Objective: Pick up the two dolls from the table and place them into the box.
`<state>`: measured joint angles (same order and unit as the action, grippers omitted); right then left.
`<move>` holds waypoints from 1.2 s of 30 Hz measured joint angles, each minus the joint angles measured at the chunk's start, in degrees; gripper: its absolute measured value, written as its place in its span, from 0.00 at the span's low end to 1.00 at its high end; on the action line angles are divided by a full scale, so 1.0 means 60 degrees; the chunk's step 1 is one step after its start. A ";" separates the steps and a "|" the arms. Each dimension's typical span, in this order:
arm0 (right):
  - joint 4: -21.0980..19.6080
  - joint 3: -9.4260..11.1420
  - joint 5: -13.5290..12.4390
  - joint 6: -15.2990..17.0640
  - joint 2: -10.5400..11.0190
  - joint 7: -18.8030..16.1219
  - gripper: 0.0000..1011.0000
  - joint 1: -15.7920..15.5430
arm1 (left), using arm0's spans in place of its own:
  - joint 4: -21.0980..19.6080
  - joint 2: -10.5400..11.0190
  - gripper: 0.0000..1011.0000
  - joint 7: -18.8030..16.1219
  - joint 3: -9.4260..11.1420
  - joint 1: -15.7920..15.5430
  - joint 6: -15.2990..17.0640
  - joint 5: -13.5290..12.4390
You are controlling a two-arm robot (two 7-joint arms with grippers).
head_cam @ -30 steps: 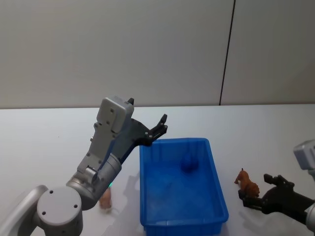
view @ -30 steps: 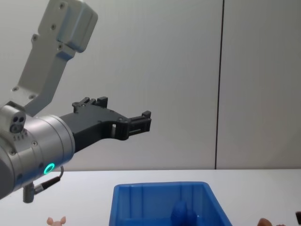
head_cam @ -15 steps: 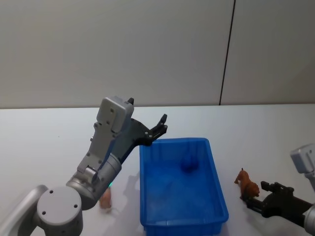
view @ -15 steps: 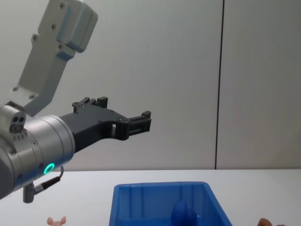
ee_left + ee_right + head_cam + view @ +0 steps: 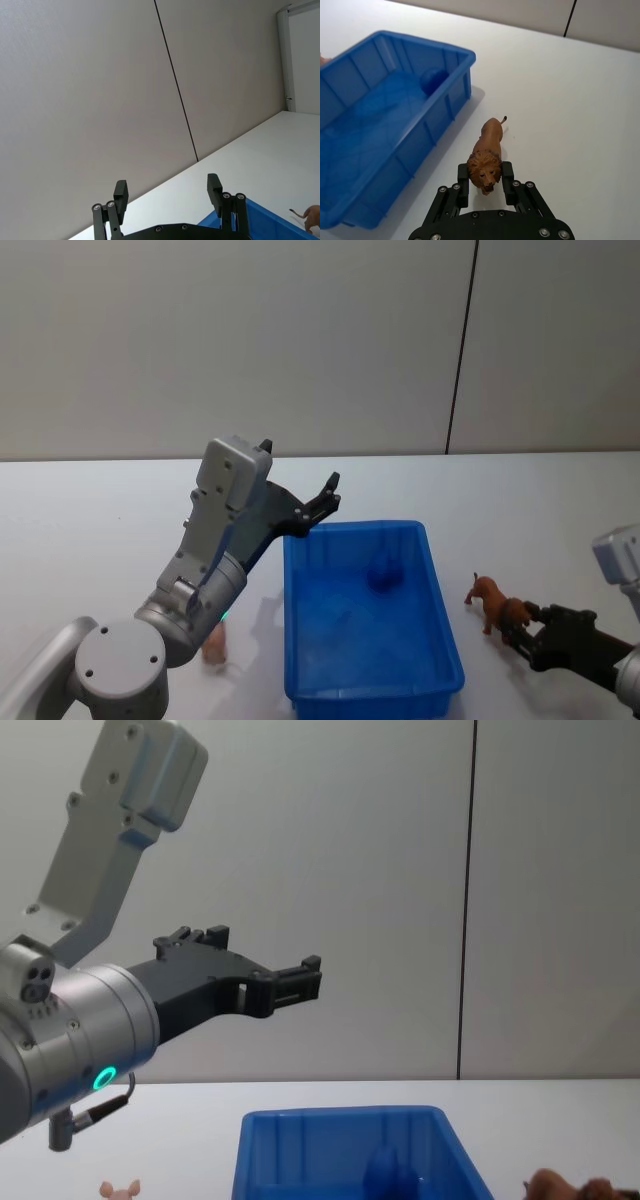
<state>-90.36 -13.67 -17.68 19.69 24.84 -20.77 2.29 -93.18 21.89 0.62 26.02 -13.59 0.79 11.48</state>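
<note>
Lion doll shifted up-left toward blue box, right gripper clamped on its head, lower right. Left gripper mid-frame, splayed wide, empty.

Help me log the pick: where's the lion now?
In the head view, the lion is right of the box, its head clamped in the right gripper; the left gripper hangs open above the box's far left corner.

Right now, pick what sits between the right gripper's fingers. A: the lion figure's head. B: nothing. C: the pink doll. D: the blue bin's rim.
A: the right wrist view has the right gripper closed on the maned head of the lion figure, beside the blue bin; the left gripper hangs open, raised.
</note>
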 joint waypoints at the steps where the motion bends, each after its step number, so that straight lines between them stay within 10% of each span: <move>1: -0.0026 0.0003 0.0000 -0.0037 -0.0001 0.0001 0.37 0.0009 | 0.0001 0.0000 0.99 0.0000 0.0000 0.0000 0.0000 0.0000; 22: -0.0853 -0.0140 0.0384 -0.1045 -0.0239 -0.0762 0.37 0.0536 | 0.0000 0.0000 0.99 0.0000 0.0000 0.0000 0.0000 0.0000; 36: -0.0794 -0.0728 0.0769 -0.0796 -0.0974 -0.1857 0.40 0.1235 | 0.0001 0.0000 0.99 0.0000 0.0000 0.0000 0.0000 0.0000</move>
<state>-95.12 -18.04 -13.07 14.91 19.00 -31.91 9.70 -93.17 21.89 0.63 26.03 -13.59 0.79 11.48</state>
